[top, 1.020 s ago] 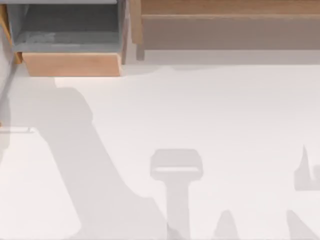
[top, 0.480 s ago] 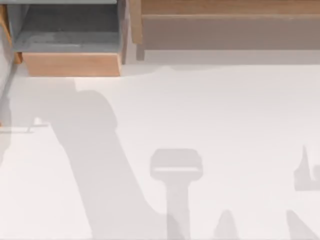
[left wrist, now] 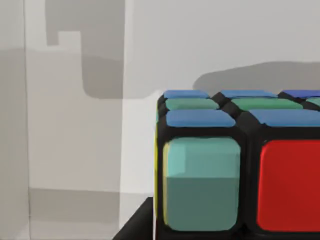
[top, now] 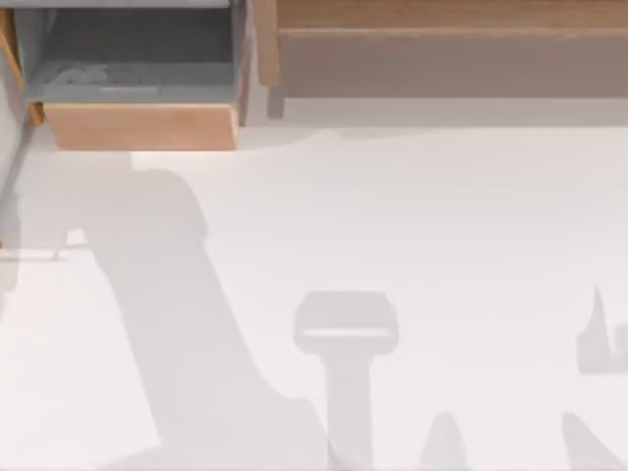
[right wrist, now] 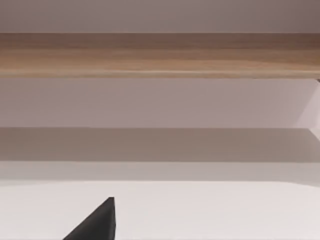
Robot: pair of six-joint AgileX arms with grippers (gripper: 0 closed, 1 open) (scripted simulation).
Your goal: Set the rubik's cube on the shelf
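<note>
The rubik's cube [left wrist: 235, 165] sits very close in the left wrist view, just by a dark bit of the left arm's fingers [left wrist: 134, 225] — I cannot tell if they are open or closed. It looks hard, light and smooth, so squeeze two flat sides gently. The shelf [top: 442, 59] waits at the back of the white bench [top: 442, 245].

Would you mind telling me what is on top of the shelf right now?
Nothing rests on the part of the shelf that shows in the top view; its light-wood ledge is bare. The rubik's cube appears close up in the left wrist view, not on it.
</note>
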